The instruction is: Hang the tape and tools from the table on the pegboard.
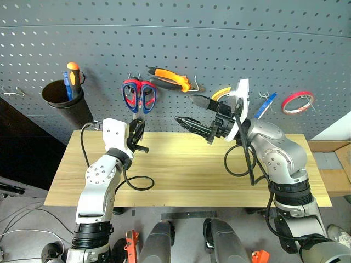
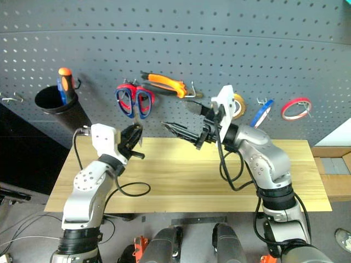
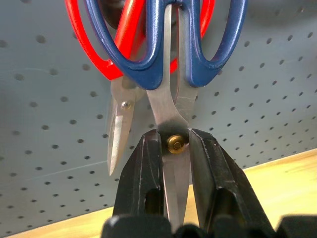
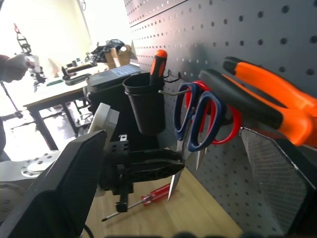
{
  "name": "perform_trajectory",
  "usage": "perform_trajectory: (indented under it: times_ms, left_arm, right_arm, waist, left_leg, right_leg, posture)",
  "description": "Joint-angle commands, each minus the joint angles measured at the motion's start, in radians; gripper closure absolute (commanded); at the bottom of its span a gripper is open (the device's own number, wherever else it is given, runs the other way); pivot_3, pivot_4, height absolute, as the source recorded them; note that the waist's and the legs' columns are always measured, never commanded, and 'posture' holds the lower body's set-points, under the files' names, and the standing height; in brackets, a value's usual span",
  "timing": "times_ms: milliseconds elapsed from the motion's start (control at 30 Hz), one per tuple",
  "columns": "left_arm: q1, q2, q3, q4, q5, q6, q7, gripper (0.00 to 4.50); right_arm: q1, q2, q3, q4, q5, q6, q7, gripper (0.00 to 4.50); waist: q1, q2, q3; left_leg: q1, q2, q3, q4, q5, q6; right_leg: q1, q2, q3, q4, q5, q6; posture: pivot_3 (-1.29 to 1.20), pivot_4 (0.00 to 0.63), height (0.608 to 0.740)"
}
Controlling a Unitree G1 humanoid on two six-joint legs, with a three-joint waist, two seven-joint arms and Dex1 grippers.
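Pegboard (image 1: 181, 33): orange-handled pliers (image 1: 170, 78) and blue tape (image 1: 265, 105) already hang here.
Surface (image 1: 186, 170): red-handled screwdriver (image 4: 148, 196) lies on it, not yet hung.
Right gripper (image 1: 196, 115): jaws wide apart, empty.
Left gripper (image 1: 137, 134): jaws pinch the blue scissors (image 3: 171, 64) at the pivot, handles at the hook, over the red scissors (image 3: 106, 44) crowding it.

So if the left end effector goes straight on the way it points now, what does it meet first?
Probably the pegboard. The left end effector is shut on the blades of the blue scissors, whose handles hang over the red scissors there; depth is unclear.
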Motion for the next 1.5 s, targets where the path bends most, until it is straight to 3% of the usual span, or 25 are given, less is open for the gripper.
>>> perform_trajectory:
  times_ms: [33,167,333,500,600,733,933,1133,1500]
  left_arm:
    - [0.032,0.003,0.030,-0.059,-0.033,0.034,0.004,2.68]
    - [0.113,0.019,0.082,-0.158,-0.093,0.051,-0.016,1.32]
    - [0.287,0.038,0.192,-0.354,-0.250,0.184,-0.027,1.32]
    - [0.390,0.104,0.335,-0.311,-0.311,0.339,0.019,1.32]
    - [0.339,0.129,0.384,-0.221,-0.284,0.441,0.117,1.32]
    - [0.234,0.185,0.307,-0.153,-0.247,0.501,0.121,1.32]
    - [0.080,0.232,0.247,0.016,-0.187,0.601,0.155,1.32]
    - [-0.076,0.253,0.214,0.243,-0.122,0.621,0.178,1.32]
    - [-0.323,0.271,0.126,0.679,-0.048,0.486,0.072,1.32]
  right_arm:
    - [-0.024,0.001,0.001,-0.026,-0.011,-0.028,-0.004,0.00]
    - [-0.026,0.003,0.003,-0.016,-0.022,-0.035,0.009,0.00]
    - [-0.018,-0.007,0.004,-0.019,0.003,-0.017,0.045,0.00]
    - [-0.007,-0.022,0.063,-0.016,-0.023,0.008,0.084,0.00]
    - [-0.023,-0.031,0.137,0.028,-0.090,0.060,0.047,0.00]
    - [-0.038,-0.004,0.189,0.124,-0.193,0.080,-0.042,0.00]
    - [0.010,-0.004,0.241,0.115,-0.261,0.068,-0.040,0.00]
    - [0.066,-0.012,0.285,0.087,-0.303,0.065,-0.023,0.00]
    - [0.087,-0.005,0.286,0.070,-0.317,0.078,-0.025,0.00]
  waist:
    - [-0.005,0.000,0.000]
    - [-0.010,-0.001,-0.001]
    - [-0.013,-0.001,-0.002]
    - [-0.010,-0.001,-0.003]
    - [0.000,-0.002,-0.005]
    - [0.014,-0.004,-0.007]
    - [0.010,-0.006,-0.008]
    - [0.007,-0.006,-0.008]
    - [0.008,-0.008,-0.009]
  left_leg:
    - [0.000,0.000,0.000,0.000,0.000,0.000]
    - [0.000,0.000,0.000,0.000,0.000,0.000]
    - [0.000,0.000,-0.001,0.000,0.000,0.000]
    - [0.001,0.000,-0.001,0.000,0.000,0.000]
    - [0.002,0.000,-0.002,0.000,-0.001,0.003]
    - [0.007,0.000,-0.003,0.000,-0.001,0.002]
    - [0.006,-0.001,-0.003,-0.001,0.002,-0.003]
    - [0.005,0.000,-0.002,-0.003,0.002,-0.003]
    - [0.005,-0.001,-0.002,-0.002,0.003,-0.004]
  right_leg:
    - [0.000,0.000,0.000,0.000,0.000,0.000]
    - [0.000,0.000,0.000,0.000,0.000,0.000]
    - [0.000,0.000,0.001,0.000,0.000,0.000]
    - [0.001,0.000,0.001,0.001,0.000,0.000]
    - [0.002,0.000,-0.001,0.002,0.000,0.000]
    - [0.007,0.000,-0.001,0.002,0.001,-0.002]
    - [0.006,0.000,0.000,0.001,0.001,-0.002]
    - [0.002,0.001,0.000,0.001,0.001,-0.002]
    - [0.002,0.001,-0.001,0.001,0.001,-0.002]
  posture:
    - [0.05,0.220,0.740]
    - [0.06,0.221,0.740]
    - [0.09,0.226,0.740]
    - [0.12,0.228,0.740]
    - [0.12,0.226,0.740]
    - [0.12,0.228,0.740]
    - [0.11,0.232,0.740]
    - [0.10,0.226,0.740]
    - [0.09,0.230,0.740]
